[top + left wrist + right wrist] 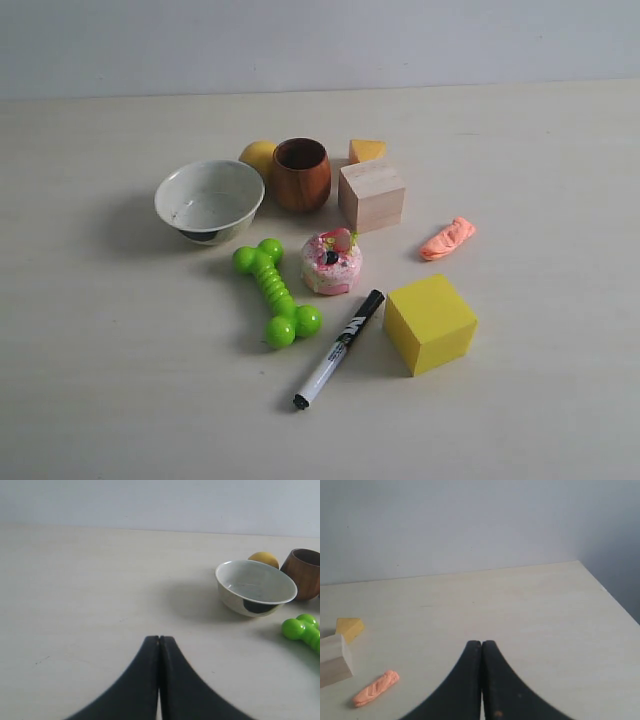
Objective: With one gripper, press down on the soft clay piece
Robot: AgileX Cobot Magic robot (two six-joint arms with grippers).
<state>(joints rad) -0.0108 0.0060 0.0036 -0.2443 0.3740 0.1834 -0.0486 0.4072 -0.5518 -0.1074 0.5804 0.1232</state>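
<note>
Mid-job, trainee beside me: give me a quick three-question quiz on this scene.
1. True or false: the clay lies apart from the yellow cube.
2. Whose wrist view shows the clay: A, the left tool, or B, the right tool?
3. Fill in: both tools are ___ (open or shut).
Key: 1 true; 2 B; 3 shut.

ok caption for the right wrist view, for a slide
Right gripper shut over the table, soft clay piece lying near the wooden block and yellow wedge.
</note>
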